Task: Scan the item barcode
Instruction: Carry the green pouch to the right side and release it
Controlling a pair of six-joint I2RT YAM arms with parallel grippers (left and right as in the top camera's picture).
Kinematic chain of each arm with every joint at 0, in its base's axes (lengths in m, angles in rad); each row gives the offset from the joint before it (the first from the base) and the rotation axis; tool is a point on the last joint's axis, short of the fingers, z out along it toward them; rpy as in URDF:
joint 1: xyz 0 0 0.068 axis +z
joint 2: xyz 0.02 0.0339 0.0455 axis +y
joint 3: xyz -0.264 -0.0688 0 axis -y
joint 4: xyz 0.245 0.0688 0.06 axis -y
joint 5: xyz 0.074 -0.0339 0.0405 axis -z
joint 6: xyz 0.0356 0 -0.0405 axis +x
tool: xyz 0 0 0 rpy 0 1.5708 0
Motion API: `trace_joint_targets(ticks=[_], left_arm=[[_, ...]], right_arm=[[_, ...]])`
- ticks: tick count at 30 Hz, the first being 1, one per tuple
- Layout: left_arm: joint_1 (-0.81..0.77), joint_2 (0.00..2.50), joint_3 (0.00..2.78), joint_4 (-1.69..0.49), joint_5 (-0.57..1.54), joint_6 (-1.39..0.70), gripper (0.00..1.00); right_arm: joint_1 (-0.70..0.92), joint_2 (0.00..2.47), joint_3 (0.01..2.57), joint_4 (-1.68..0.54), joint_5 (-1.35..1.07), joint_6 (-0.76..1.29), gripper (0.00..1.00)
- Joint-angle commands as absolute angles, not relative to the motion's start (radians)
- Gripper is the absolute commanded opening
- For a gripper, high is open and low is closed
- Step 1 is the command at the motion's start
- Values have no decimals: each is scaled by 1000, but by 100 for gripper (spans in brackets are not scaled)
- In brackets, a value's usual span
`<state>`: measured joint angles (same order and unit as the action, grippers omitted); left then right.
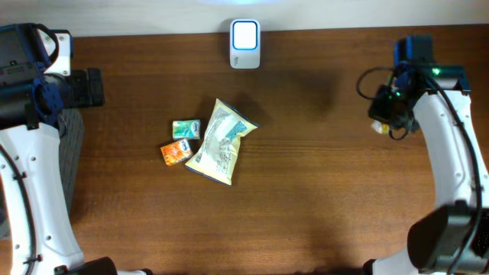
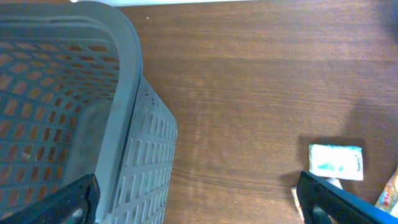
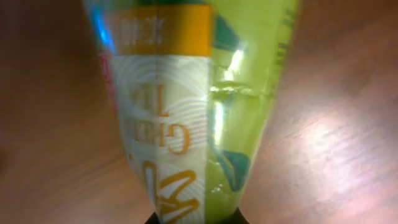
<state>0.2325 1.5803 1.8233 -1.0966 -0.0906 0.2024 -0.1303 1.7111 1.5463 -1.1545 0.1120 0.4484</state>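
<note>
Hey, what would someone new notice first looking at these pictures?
A green and yellow packet fills the right wrist view, clamped in the right gripper. Mid-table lies a pale snack bag, a teal packet and an orange packet beside it, a white scanner at the far edge. A grey basket crowds the left wrist view.

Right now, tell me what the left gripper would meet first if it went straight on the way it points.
Probably the bare table, between the grey basket and the teal packet. The left gripper has its jaws open, framing wood and the basket's side. Depth is hard to judge.
</note>
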Motion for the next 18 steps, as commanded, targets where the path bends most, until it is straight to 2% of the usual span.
trace_joint_targets(ticks=[1, 8, 9, 13, 18], left_arm=[[239, 1580, 1821, -1094, -98, 218, 99], [239, 1580, 1821, -1094, -98, 218, 99], [239, 1580, 1821, -1094, -98, 218, 99], [239, 1580, 1821, -1094, -98, 218, 99], [239, 1580, 1821, -1094, -98, 219, 99]], right_arm=[[-243, 1716, 1392, -993, 39, 515, 4], [-363, 1729, 1192, -733, -12, 509, 4], [-367, 1729, 1187, -725, -11, 498, 9], [-367, 1729, 1188, -736, -25, 447, 40], [-367, 1728, 1231, -808, -135, 352, 50]])
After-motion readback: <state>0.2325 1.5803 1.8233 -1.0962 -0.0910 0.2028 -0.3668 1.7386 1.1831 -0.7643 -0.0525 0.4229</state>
